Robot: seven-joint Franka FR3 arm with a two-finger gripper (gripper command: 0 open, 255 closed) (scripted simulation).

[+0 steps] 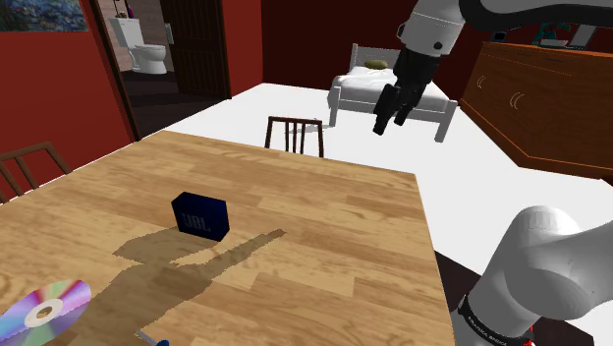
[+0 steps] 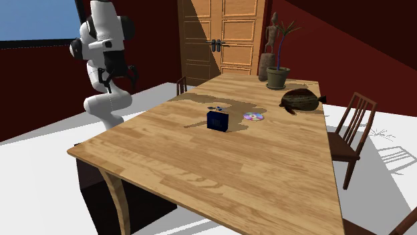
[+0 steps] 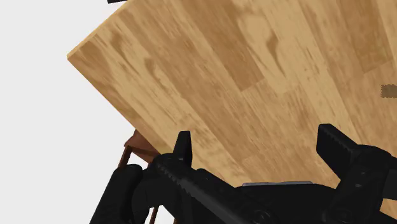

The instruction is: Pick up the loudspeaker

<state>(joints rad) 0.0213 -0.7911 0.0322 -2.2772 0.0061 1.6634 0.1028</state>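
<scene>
One dark blue, box-shaped loudspeaker (image 1: 200, 215) stood upright on the light wooden plank table (image 1: 324, 236), toward the shoulder view's left and about midway between the near and far edges. Its lettered face was turned to that camera, and the arm's shadow fell across the boards just beside it. A round iridescent disc (image 1: 44, 313) lay flat at the near left corner of that view, apart from the loudspeaker and not touching it.

Your all-black two-finger gripper (image 1: 393, 122) hung high in the air over the table's far edge, to the right of a dark wooden slat-back chair (image 1: 294, 133) in the shoulder view and well apart from the loudspeaker. You had its fingers spread wide with nothing between them. In the wrist view there were only bare table planks (image 3: 222, 63), one table corner, floor and part of a chair beyond the gripper.

From the second exterior view, the loudspeaker (image 2: 217, 121) sat near the table's middle with the disc (image 2: 253, 116) to its right, and a potted plant (image 2: 278, 77) stood at the far end.
</scene>
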